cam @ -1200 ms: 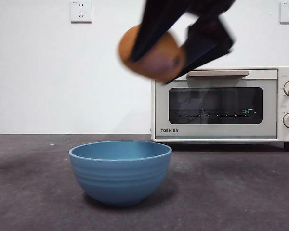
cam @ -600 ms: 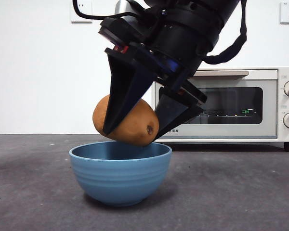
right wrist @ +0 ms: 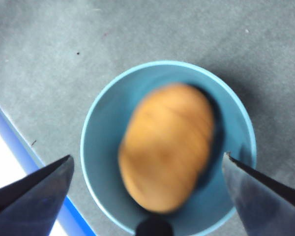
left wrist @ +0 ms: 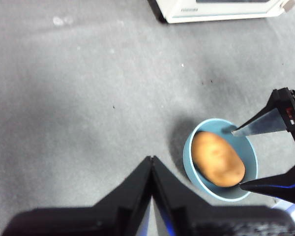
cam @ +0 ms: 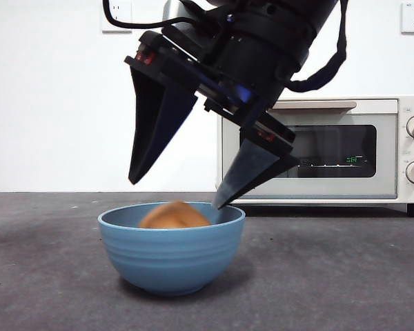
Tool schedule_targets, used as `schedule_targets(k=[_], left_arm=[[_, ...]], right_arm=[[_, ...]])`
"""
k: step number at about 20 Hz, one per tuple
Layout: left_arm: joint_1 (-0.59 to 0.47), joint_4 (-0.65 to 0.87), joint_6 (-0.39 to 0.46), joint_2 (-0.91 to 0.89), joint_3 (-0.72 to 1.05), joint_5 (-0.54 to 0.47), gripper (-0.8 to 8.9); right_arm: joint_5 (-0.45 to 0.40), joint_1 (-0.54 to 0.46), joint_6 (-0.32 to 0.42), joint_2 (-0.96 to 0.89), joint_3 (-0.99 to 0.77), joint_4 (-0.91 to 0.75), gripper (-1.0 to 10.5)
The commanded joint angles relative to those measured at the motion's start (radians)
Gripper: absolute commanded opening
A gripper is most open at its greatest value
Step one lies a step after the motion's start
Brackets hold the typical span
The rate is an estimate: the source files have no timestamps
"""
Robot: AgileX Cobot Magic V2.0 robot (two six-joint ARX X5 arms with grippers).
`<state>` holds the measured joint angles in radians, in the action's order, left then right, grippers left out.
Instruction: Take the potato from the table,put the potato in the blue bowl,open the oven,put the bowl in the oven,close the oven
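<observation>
Potato (cam: 174,215) sits inside the blue bowl (cam: 172,258), blurred, so likely not settled yet. Right gripper (cam: 176,194) hangs just above the rim, jaws spread wide and empty. Left gripper (left wrist: 152,164) waits well off to the side, jaws pressed together. We'd lift straight up to clear the rim without nudging the bowl, then go for the oven (cam: 317,148) handle; door is shut.

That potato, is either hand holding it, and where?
No. The potato lies loose in the bowl; the right hand is open above it.
</observation>
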<state>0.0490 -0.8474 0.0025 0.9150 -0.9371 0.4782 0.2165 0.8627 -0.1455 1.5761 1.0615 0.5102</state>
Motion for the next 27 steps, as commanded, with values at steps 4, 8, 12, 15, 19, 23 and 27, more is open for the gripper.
schedule_targets(k=[4,8,12,15,19,23,27], left_arm=[[0.005,0.116,-0.105,0.020,-0.002,0.045,-0.05],[0.029,0.259,-0.187,0.111,-0.043,0.143,-0.05],[0.119,0.272,-0.181,0.293,-0.196,0.141,-0.05],[0.213,0.289,-0.156,0.454,-0.357,0.090,-0.05],[0.323,0.255,-0.128,0.706,-0.653,0.090,-0.05],[0.414,0.181,-0.110,0.944,-0.972,0.090,-0.05],[0.486,0.190,-0.068,1.122,-1.210,0.052,-0.05]], right_arm=[[-0.157,-0.006,0.024,-0.163,0.086,0.062,4.6],[-0.361,-0.083,0.052,-0.328,0.095,0.202,0.3],[-0.417,-0.254,0.052,-0.467,0.095,0.320,0.2],[-0.416,-0.410,0.077,-0.539,0.095,0.414,0.2],[-0.365,-0.585,0.152,-0.622,0.095,0.457,-0.1],[-0.283,-0.755,0.189,-0.687,0.095,0.495,-0.1],[-0.278,-0.919,0.202,-0.762,0.078,0.511,-0.1]])
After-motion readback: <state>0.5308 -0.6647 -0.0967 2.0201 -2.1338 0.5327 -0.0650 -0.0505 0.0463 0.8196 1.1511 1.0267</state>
